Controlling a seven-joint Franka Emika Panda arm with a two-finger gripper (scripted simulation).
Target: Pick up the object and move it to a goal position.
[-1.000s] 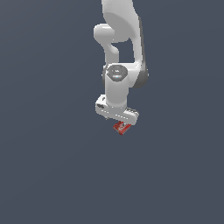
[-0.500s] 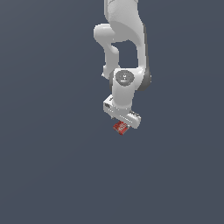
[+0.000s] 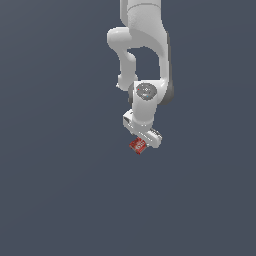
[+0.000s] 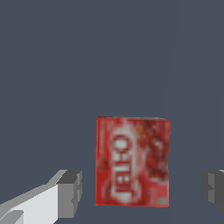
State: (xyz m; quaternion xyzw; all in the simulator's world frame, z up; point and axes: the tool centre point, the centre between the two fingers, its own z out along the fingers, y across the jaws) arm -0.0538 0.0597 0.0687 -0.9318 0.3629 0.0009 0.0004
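The white gripper (image 3: 144, 141) hangs right over the small red box (image 3: 138, 145).
In the wrist view the red box (image 4: 132, 161) sits between the two grey fingers (image 4: 70, 193), and there is a gap on each side, so the fingers are wide apart and hold nothing.

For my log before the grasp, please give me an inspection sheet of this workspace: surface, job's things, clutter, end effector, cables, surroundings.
Surface: plain dark grey-blue ground, no marks seen.
Job's things: small red rectangular box with white printed label, lying on the ground under the end effector; also seen in the exterior view.
Clutter: nothing seen.
End effector: white two-finger end effector, open; the grey fingertips stand on either side of the box, with gaps, not touching it.
Cables: nothing seen.
Surroundings: only the white robot arm; no goal marker seen.
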